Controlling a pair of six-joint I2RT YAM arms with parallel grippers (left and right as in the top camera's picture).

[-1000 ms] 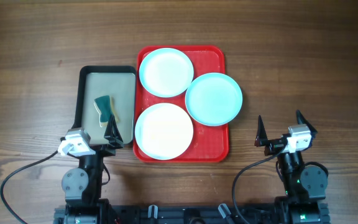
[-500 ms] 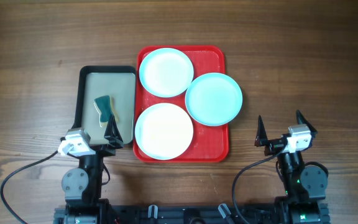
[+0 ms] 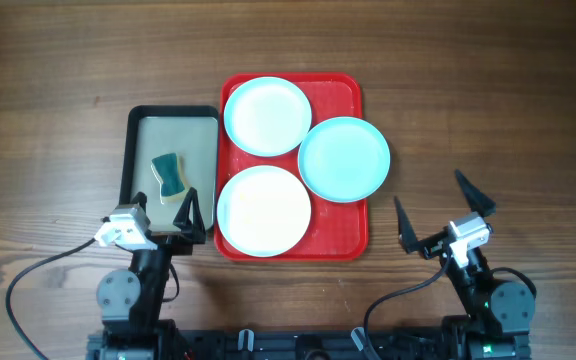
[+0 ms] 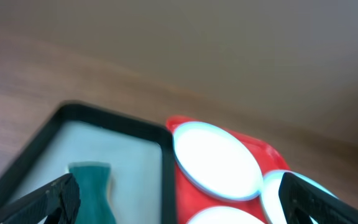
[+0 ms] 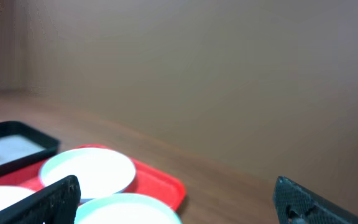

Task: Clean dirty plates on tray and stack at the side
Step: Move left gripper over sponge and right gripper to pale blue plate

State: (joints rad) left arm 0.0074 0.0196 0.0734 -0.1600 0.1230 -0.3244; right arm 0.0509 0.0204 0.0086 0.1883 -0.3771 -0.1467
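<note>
Three pale plates lie on the red tray (image 3: 353, 92): one at the back (image 3: 267, 116), one at the front (image 3: 264, 210), and an aqua one (image 3: 343, 159) overhanging the tray's right rim. My left gripper (image 3: 190, 215) is open over the basin's near right corner, beside the front plate. In the left wrist view the left gripper (image 4: 179, 200) frames the back plate (image 4: 216, 158) and the tray (image 4: 171, 186). My right gripper (image 3: 437, 209) stands open over bare table, right of the tray. The right wrist view shows that gripper (image 5: 179, 200) empty, with plates (image 5: 89, 171) at the left.
A black-rimmed basin (image 3: 131, 150) of cloudy water sits against the tray's left side. A teal sponge (image 3: 169, 176) lies in it, also seen as the sponge (image 4: 92, 186) near my left finger. Bare wooden table surrounds everything.
The left gripper has turned slightly right toward the tray, uncovering the sponge. The right gripper has swung and risen a little, shifting slightly toward the tray. Plates and tray have not moved.
</note>
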